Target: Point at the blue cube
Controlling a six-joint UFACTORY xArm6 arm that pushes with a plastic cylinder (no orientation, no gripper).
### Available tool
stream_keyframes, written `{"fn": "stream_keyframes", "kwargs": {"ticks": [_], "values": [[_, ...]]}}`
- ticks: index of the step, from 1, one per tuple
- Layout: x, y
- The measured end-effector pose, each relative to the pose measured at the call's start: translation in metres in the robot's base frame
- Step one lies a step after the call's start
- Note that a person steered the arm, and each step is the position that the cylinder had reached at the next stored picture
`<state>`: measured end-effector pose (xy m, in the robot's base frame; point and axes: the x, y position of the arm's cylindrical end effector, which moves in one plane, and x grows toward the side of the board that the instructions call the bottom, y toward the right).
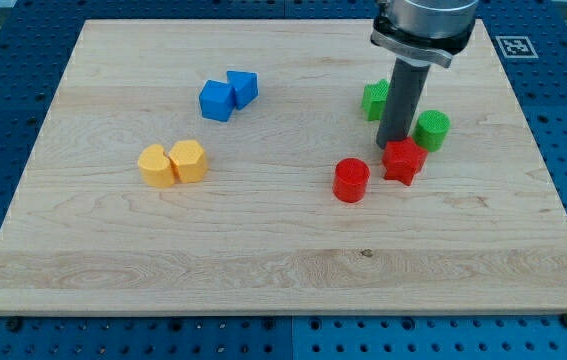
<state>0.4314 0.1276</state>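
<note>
Blue cube (217, 100): bench's (263, 250) upper left, touching a second blue block (244, 87) at its 2 o'clock.
My tip (387, 146): well apart at the cube's 4 o'clock, touching the red star (403, 160), between green blocks (375, 99) (432, 130).
Pincer: none fitted, bare rod.

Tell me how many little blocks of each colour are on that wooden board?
Blue: 2, cube and block
Yellow: 2
Red: 2, cylinder and star
Green: 2, cylinder and block
Total: 8
</note>
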Motion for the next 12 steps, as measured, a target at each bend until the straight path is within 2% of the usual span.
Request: {"fn": "stream_keyframes", "kwargs": {"ticks": [3,4,6,8,10,11,12], "values": [[0.008,0.006],[-0.001,-0.015],[-0.008,-0.099],[-0.036,-0.180],[-0.024,-0.184],[-0.021,-0.219],[-0.039,-0.265]]}}
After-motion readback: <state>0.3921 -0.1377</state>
